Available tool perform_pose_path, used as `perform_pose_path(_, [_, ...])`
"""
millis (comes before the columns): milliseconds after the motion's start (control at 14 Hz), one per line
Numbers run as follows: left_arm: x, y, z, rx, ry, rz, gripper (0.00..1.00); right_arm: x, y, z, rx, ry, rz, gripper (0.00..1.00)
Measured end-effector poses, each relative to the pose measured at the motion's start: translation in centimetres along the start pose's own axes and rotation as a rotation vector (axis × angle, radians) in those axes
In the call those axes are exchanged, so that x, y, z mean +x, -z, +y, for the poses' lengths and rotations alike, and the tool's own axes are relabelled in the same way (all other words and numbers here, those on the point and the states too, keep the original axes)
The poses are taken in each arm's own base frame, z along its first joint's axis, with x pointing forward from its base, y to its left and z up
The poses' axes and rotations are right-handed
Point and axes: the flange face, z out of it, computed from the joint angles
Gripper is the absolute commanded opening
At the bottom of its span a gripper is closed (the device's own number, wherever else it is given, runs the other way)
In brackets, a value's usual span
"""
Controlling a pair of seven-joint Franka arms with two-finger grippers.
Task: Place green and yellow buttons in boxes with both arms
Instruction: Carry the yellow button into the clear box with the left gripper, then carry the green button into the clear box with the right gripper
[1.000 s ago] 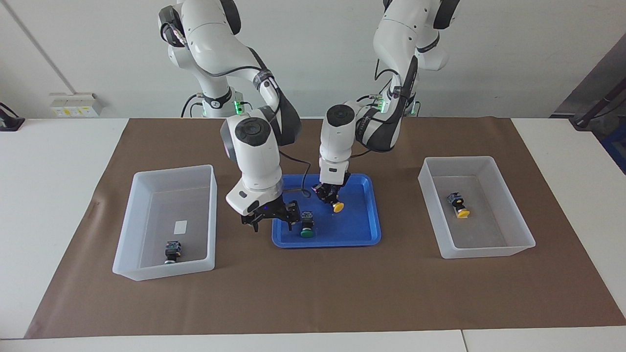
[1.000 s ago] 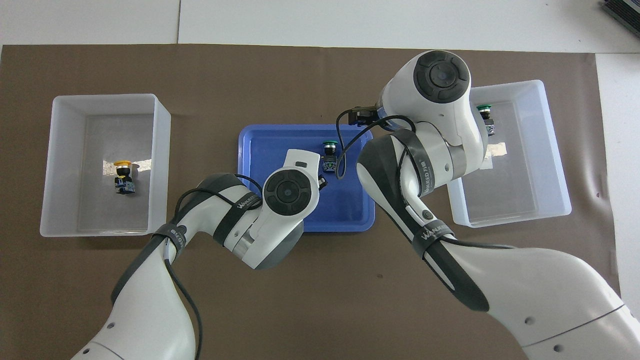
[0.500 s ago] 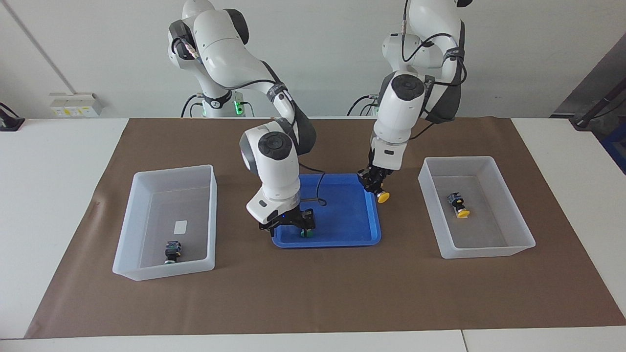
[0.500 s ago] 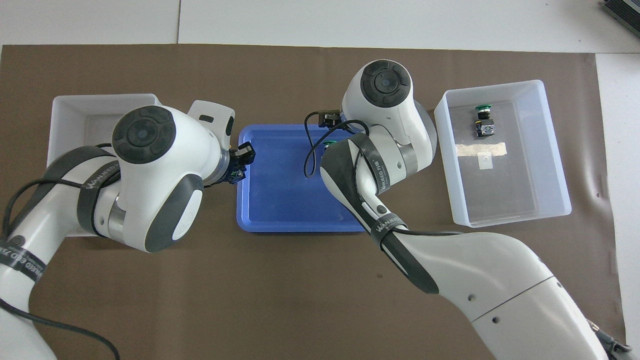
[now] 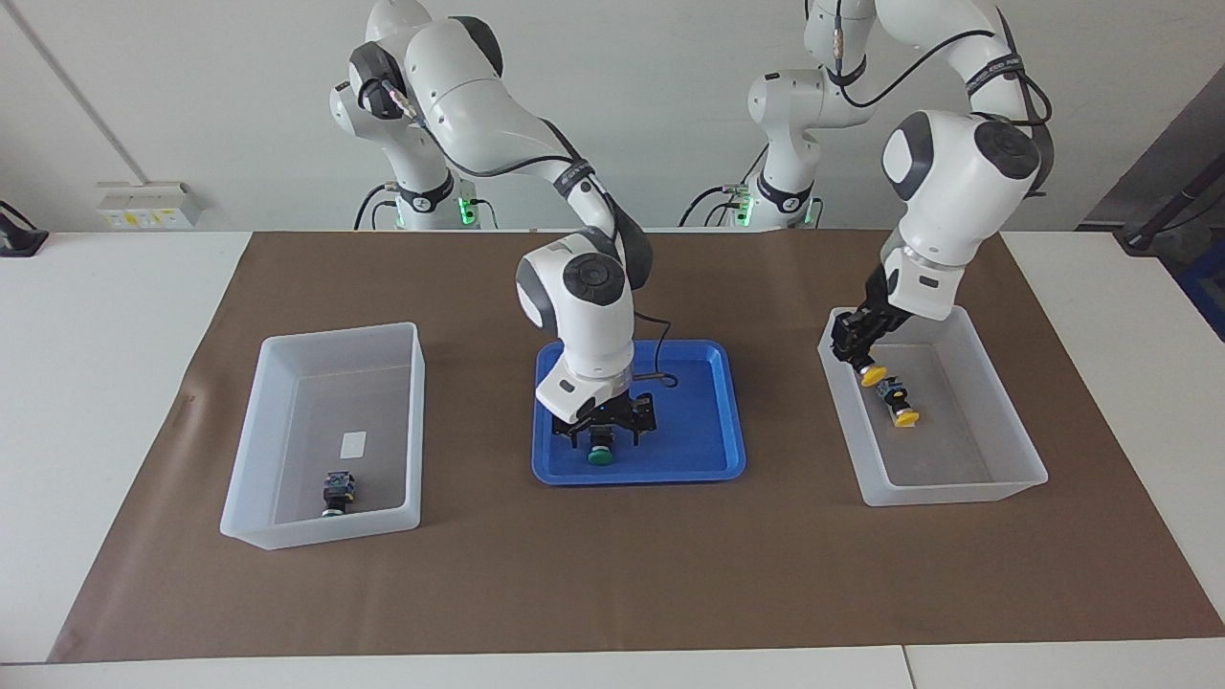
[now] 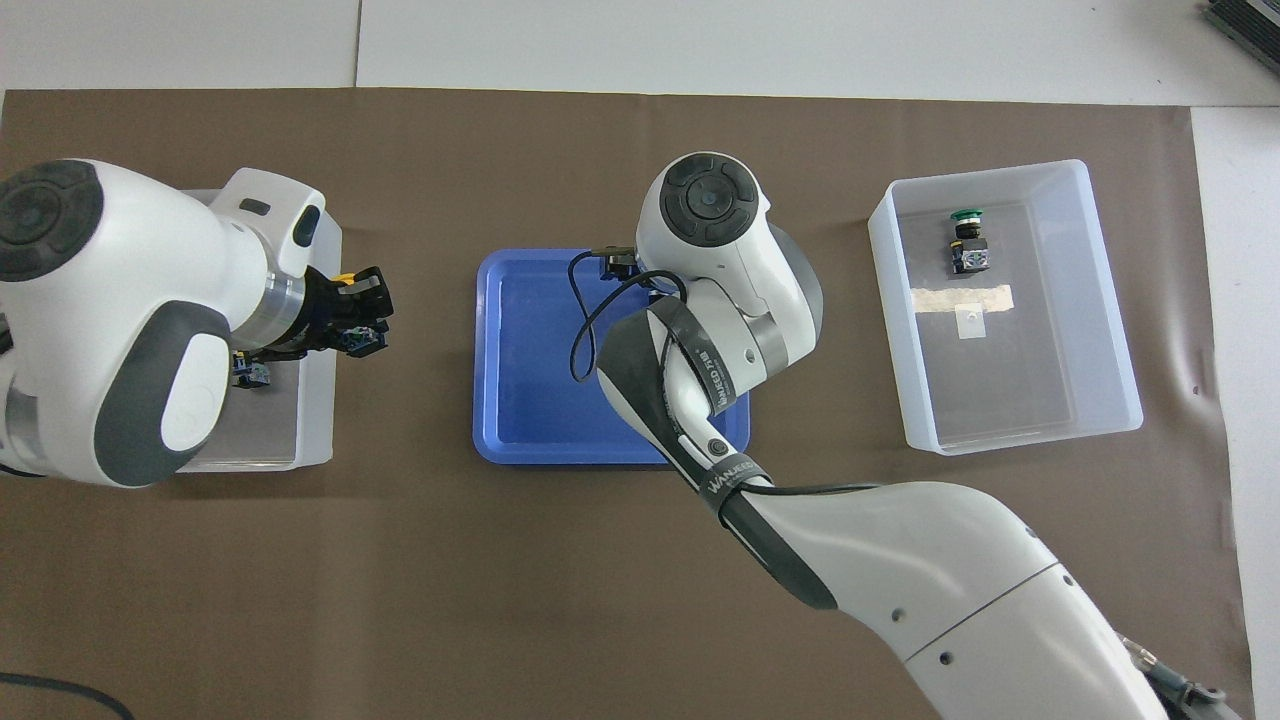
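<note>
Brown mat on desk, blue tray (image 5: 713,459) at middle. Green button (image 5: 601,453) lies in tray, cap pointing away from robots, directly under your right tool (image 5: 606,426), whose fingers stand wide astride its body: straight drop, then close. Left tool (image 5: 855,342) clamps yellow button (image 5: 871,374) over box (image 5: 1005,421) toward left arm's end, first yellow one just beside. Other box (image 5: 316,524) holds a green one.

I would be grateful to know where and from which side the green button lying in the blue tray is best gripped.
Probably by its blocky dark body, from straight above. The green button lies on its side in the blue tray, its round cap pointing away from the robots. The cap would likely slip; the body's flat sides suit two fingers. The open right end effector is already over it.
</note>
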Motion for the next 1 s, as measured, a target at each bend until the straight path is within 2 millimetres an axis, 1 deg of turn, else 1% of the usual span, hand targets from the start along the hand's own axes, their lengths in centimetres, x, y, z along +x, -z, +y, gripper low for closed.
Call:
perform_pose_path(71, [0.6, -0.3, -2.1, 0.003, -0.022, -0.007, 0.0, -0.4, -1.0, 0.3, 0.0, 0.0, 0.001, 1.0])
perform_pose_path(214, [1.5, -1.4, -6.5, 0.007, -0.08, -0.018, 0.0, -1.3, -2.5, 0.7, -0.001, 0.001, -0.003, 0.82])
perform_pose_path(286, [1.9, -1.9, -8.5, 0.006, -0.104, -0.013, 0.0, -1.5, -2.8, 0.8, -0.003, 0.002, -0.007, 0.63])
perform_pose_path(357, [2.1, -2.8, -10.1, 0.006, -0.121, 0.004, 0.0, -1.8, -2.8, 0.7, -0.004, 0.005, -0.009, 0.38])
perform_pose_path(429, [2.0, -3.9, -11.3, 0.007, -0.136, 0.019, 0.0, -2.1, -2.5, 0.4, -0.003, 0.011, -0.01, 0.12])
perform_pose_path(500, [1.7, -5.1, -12.1, 0.01, -0.157, 0.028, 0.0, -2.4, -2.2, 0.0, -0.003, 0.017, -0.011, 0.0])
perform_pose_path(643, [0.8, -7.3, -13.0, 0.015, -0.198, 0.026, 0.0, -2.6, -1.8, -0.3, -0.013, 0.033, -0.007, 0.0])
perform_pose_path(714, [0.4, -8.1, -13.1, 0.017, -0.207, 0.021, 0.0, -2.5, -1.3, -0.3, -0.02, 0.041, 0.005, 0.0])
perform_pose_path(786, [0.0, -8.8, -13.2, 0.019, -0.216, 0.017, 0.04, -2.2, -0.5, 0.0, -0.021, 0.041, 0.018, 0.0])
perform_pose_path(857, [-0.3, -9.5, -13.4, 0.02, -0.231, 0.018, 0.12, -1.7, 1.0, 0.5, -0.022, 0.032, 0.031, 0.0])
perform_pose_path(929, [-0.6, -10.2, -13.6, 0.022, -0.246, 0.019, 0.25, -1.0, 3.0, 1.5, -0.022, 0.016, 0.043, 0.0])
perform_pose_path(1000, [-0.9, -10.7, -14.0, 0.024, -0.254, 0.018, 0.61, -0.2, 5.5, 3.1, -0.022, -0.008, 0.055, 0.0])
